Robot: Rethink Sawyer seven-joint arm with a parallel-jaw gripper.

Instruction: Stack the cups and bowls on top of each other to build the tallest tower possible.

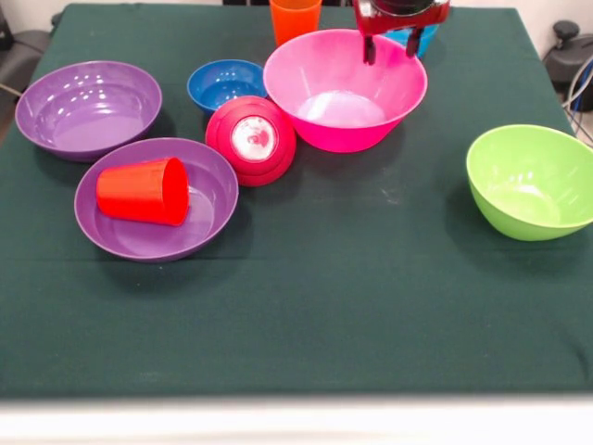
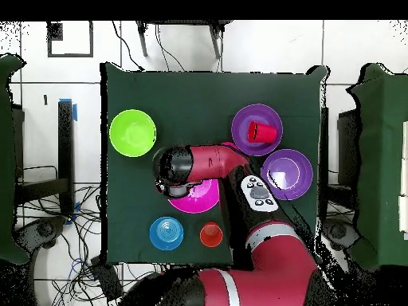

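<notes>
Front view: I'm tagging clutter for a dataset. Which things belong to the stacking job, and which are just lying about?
Job: far purple bowl, near purple bowl, red cup, dark blue bowl, crimson bowl, pink bowl, lime bowl, orange cup, light blue bowl.
Lying about: green tablecloth, floor cables.

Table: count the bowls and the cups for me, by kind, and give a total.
Bowls: 7 (purple bowl, second purple bowl, pink bowl, lime green bowl, crimson bowl, dark blue bowl, light blue bowl)
Cups: 2 (red cup, orange cup)
Total: 9
</notes>
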